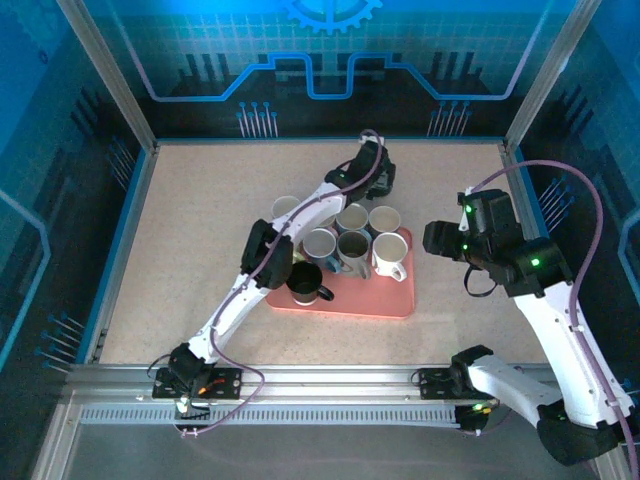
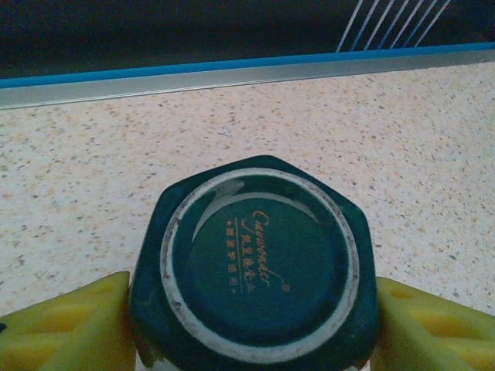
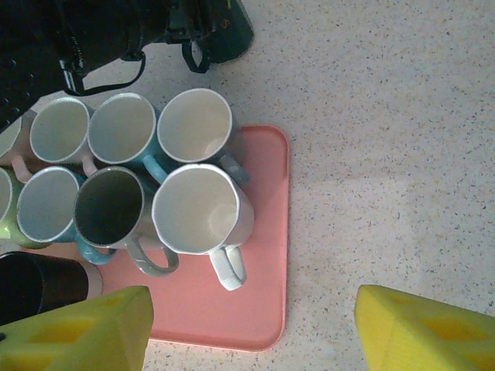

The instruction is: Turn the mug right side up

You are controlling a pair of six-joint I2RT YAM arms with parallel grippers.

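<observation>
The mug (image 2: 259, 267) sits between the two yellow fingers of the left claw (image 2: 251, 290), out over the tabletop (image 2: 77, 154) on the far side of the pink tray (image 3: 267, 193). The fingers press on its left and right walls, so we read the claw as closed on it. What matters for the flip is how the mug points. Its unglazed base ring faces straight back at the left wrist camera, so its long axis runs along the claw's reach, mouth away from us and base towards the wrist. We cannot tell whether the rim touches the tabletop or hangs just above it. We judge that righting it means rolling the wrist about the line through the fingers until the mouth faces up. The right claw (image 3: 254, 309) hangs wide apart and empty high over the bare tabletop just right of the tray, beside the upright cups (image 3: 193, 212). It is well apart from the mug.
</observation>
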